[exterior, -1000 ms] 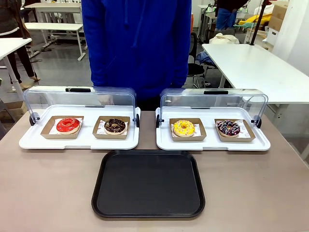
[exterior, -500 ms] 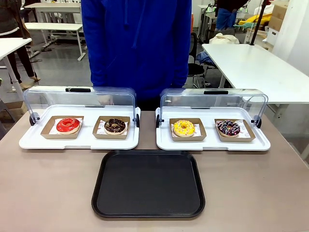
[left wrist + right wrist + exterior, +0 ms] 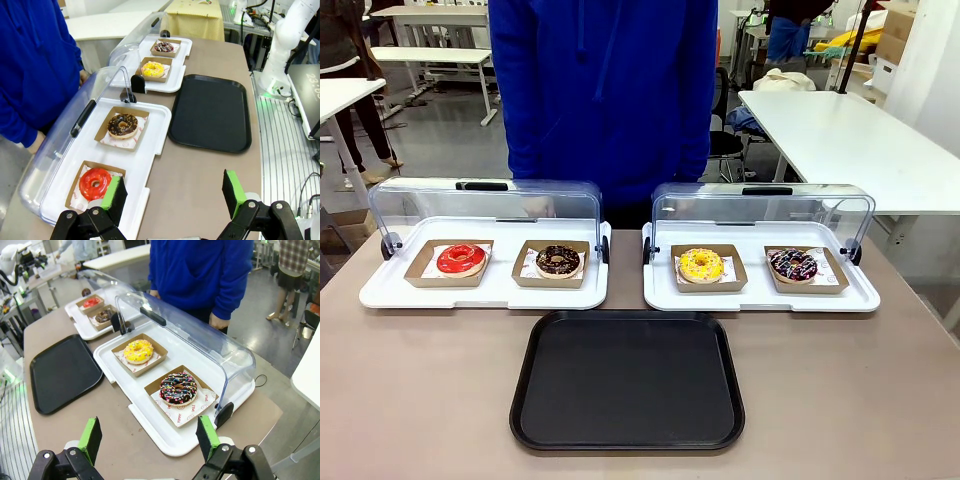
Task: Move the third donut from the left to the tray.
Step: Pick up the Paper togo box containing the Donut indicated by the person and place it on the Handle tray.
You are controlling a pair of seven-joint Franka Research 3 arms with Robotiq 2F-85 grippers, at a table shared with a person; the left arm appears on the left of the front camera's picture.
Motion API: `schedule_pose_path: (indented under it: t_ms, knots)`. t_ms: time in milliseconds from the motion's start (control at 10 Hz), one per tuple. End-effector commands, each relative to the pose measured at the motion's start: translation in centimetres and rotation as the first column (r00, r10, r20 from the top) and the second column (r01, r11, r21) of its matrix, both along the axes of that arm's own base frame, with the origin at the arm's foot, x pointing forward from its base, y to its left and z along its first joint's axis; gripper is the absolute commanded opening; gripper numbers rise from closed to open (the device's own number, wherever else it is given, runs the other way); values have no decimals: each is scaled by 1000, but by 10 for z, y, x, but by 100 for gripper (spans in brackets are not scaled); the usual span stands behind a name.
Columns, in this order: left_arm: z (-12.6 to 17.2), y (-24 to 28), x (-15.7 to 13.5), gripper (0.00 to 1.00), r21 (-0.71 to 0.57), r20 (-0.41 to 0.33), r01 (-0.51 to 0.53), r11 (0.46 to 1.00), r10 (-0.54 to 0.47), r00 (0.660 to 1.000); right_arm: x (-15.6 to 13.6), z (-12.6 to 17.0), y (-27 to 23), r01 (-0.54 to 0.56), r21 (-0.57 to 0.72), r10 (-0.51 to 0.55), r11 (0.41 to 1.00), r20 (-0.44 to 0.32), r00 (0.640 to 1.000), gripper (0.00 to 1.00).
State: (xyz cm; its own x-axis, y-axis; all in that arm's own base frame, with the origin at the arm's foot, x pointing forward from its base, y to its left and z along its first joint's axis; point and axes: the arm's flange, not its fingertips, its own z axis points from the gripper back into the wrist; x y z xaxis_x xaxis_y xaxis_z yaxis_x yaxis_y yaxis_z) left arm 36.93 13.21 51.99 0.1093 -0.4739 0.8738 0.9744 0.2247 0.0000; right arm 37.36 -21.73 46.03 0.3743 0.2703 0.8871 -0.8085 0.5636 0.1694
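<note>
Two open lids (image 3: 760, 210) behind third donut (image 3: 701, 264)

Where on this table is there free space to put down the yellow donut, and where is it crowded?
The black tray is bare all over. The table is also bare on both sides of it. It is tight inside the right display tray, where the yellow donut sits beside a chocolate donut.

Bright, even light; sharp (wrist views bulge)
</note>
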Motion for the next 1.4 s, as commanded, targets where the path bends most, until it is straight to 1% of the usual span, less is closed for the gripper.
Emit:
schedule_pose_path:
  t_ms: [0,1300]
  knots:
    - [2,1,-1,100,4,6,11,1000,-11,1000,3,2,1,2,22,-3,1000,21,1000,100]
    - [2,1,-1,100,4,6,11,1000,-11,1000,3,2,1,2,22,-3,1000,21,1000,100]
